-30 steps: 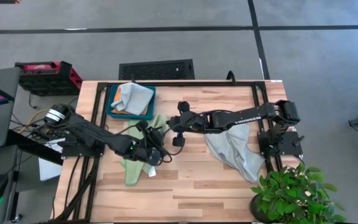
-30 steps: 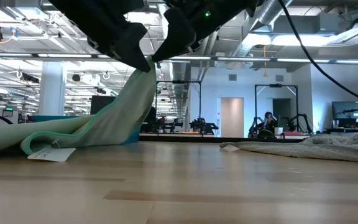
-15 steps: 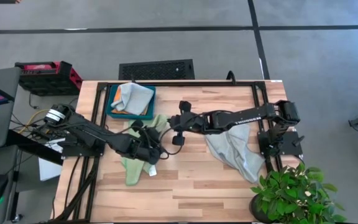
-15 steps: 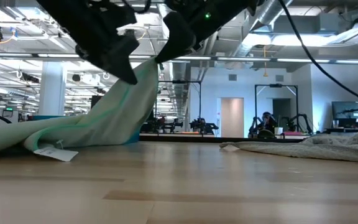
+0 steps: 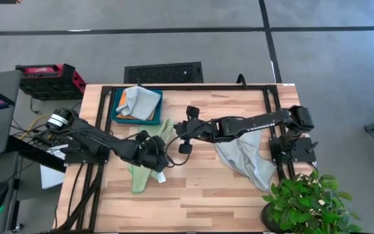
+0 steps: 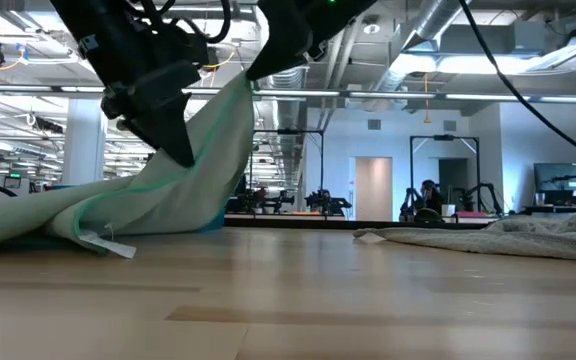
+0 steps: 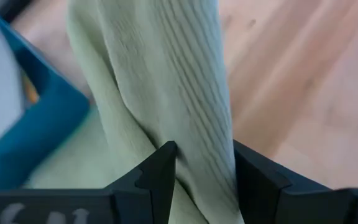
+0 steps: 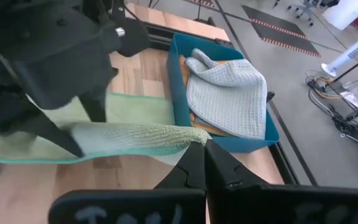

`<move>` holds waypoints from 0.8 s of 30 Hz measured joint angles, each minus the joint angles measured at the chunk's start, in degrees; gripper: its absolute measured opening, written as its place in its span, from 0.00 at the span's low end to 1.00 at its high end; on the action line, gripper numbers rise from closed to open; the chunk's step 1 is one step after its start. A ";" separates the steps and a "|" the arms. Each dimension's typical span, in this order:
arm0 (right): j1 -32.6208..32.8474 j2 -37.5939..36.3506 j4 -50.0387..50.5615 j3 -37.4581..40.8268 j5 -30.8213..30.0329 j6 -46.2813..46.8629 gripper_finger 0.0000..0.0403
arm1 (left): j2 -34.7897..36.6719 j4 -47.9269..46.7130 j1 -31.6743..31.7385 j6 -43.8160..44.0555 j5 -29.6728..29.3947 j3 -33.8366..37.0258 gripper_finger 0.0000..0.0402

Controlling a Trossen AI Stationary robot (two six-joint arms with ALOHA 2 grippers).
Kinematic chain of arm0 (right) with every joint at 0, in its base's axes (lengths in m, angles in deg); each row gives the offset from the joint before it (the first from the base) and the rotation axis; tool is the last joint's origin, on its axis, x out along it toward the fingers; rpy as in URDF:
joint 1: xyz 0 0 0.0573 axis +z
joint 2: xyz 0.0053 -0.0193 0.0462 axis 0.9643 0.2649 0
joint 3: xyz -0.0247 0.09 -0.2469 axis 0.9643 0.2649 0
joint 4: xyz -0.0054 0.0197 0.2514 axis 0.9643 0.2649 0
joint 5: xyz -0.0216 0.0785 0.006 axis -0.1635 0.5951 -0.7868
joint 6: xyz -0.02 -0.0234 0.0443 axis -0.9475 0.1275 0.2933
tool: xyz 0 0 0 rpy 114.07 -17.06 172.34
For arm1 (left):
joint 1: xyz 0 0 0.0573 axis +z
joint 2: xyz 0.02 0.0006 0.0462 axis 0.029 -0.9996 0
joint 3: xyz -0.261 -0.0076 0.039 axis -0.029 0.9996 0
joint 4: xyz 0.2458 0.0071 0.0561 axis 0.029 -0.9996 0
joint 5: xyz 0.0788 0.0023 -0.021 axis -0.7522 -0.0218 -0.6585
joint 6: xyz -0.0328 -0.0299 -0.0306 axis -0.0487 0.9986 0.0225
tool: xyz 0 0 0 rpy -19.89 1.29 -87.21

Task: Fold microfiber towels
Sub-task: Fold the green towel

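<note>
The left gripper [image 5: 153, 148] has slid along the green towel [image 5: 139, 175] with fingers spread, while the right gripper [image 5: 176, 130] stays pinched on its lifted corner, tensioning the fold.

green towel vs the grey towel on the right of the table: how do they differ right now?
The green towel is partly lifted: the right end effector is shut on a corner, and the left end effector, fingers apart, straddles a fold. The grey towel lies crumpled and untouched under the right arm. Green is narrower and has a white tag; grey is wider, with no tag visible. Neither is folded yet.
</note>
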 joint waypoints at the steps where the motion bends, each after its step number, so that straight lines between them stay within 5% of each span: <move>1: -0.06 0.00 0.74 -0.32 0.01 0.01 0.02 | 0.00 0.02 -0.19 0.46 0.85 0.02 0.34; 13: -1.71 -0.62 2.06 -1.01 -2.33 5.44 0.02 | -2.29 1.02 -6.84 7.64 3.39 0.09 0.34; 24: -2.63 -0.59 8.15 -7.52 -0.25 3.43 0.02 | -4.71 2.58 -9.92 2.39 2.79 -1.77 0.34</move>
